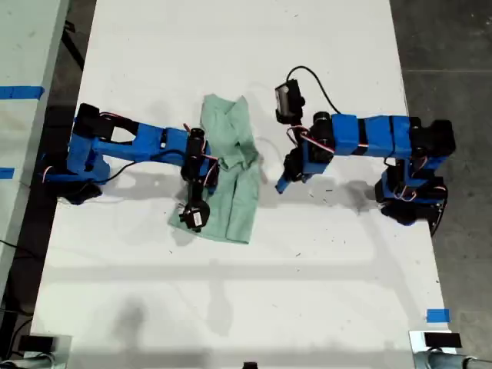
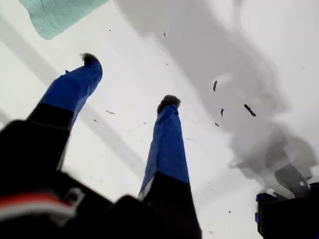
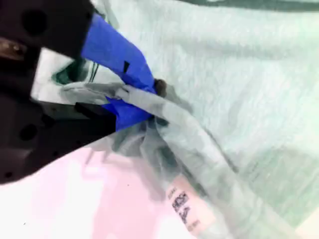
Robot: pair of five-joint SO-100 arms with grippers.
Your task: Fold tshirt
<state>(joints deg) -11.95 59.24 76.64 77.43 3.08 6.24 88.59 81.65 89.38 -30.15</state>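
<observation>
The pale mint-green tshirt [image 1: 234,196] lies folded into a narrow, wrinkled strip in the middle of the white table [image 1: 246,300]. My second gripper [image 1: 219,164] reaches in from the exterior view's left and is shut on a bunched fold of the cloth. Its wrist view shows the blue fingers [image 3: 124,62] pinching the grey-green fabric [image 3: 224,74], with a sewn label [image 3: 187,206] nearby. My first gripper [image 1: 283,184], coming from the exterior view's right, hangs open just beside the shirt. Its blue fingers [image 2: 167,144] stand apart over bare table, with a shirt corner [image 2: 55,15] beyond.
A scrap of blue tape [image 1: 437,315] sits at the exterior view's lower right, and a blue tape strip [image 1: 19,92] marks the neighbouring surface on that view's left. Dark floor borders the table on that view's right. Small dark specks [image 2: 249,110] dot the tabletop.
</observation>
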